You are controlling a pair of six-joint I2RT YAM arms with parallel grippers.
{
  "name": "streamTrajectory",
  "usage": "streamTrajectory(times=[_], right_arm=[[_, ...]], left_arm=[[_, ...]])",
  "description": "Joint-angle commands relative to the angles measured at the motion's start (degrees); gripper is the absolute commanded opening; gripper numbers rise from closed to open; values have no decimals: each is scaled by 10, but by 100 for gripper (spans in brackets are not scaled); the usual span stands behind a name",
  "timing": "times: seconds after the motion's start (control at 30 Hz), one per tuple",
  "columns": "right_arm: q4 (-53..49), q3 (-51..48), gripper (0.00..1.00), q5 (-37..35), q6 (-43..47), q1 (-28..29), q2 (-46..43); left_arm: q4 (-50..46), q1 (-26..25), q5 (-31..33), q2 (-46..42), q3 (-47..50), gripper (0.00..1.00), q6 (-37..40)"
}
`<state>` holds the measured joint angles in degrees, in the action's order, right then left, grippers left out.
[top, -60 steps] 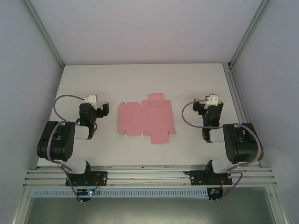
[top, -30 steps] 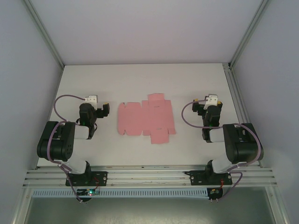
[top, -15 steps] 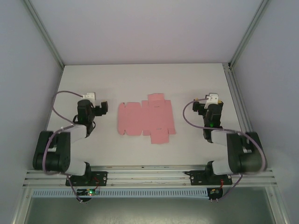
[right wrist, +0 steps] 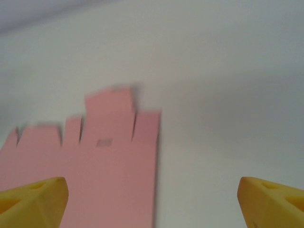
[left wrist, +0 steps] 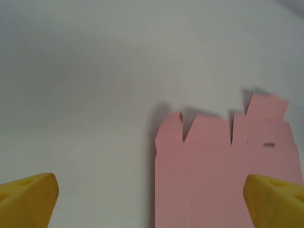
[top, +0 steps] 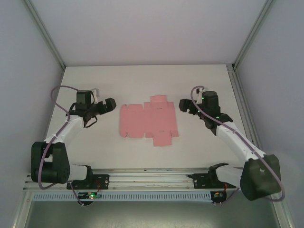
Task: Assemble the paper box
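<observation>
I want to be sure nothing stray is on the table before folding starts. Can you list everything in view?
paper box: one, pink, a flat unfolded sheet with flaps, at the middle of the table, apart from both grippers.
table: one, white, under the sheet.
walls: three, pale grey, at the left, back and right.
frame rail: one, silver, along the near edge by the arm bases.
left arm: one, black and white with a purple cable, reaching in from the near left.
right arm: one, same colours, reaching in from the near right.
left gripper: one, black with yellow fingertips, open, left of the sheet.
right gripper: one, same colours, open, right of the sheet.
</observation>
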<state>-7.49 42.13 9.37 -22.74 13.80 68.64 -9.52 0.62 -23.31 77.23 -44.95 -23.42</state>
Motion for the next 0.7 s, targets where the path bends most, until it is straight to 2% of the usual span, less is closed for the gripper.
streamTrajectory(times=[0.0,0.1,0.17,0.33,0.43,0.53,0.67], right_arm=[[-63,-14,90,82,-55,9,19],[-41,-25,84,88,-60,21,34],[-28,-29,73,93,-63,31,54],[-8,-37,55,108,-73,43,123],[8,-39,48,104,-70,54,151],[14,-38,46,101,-68,64,176],[18,-30,40,97,-72,68,217]], left_arm=[[-40,-10,-55,11,10,100,-24],[-42,-10,-83,44,5,96,-17],[-35,-11,-120,72,-5,89,-8],[8,-20,-186,138,-26,84,-19],[16,-30,-195,166,-44,81,-17],[31,-44,-229,184,-51,79,-20],[39,-67,-233,200,-55,73,-18]])
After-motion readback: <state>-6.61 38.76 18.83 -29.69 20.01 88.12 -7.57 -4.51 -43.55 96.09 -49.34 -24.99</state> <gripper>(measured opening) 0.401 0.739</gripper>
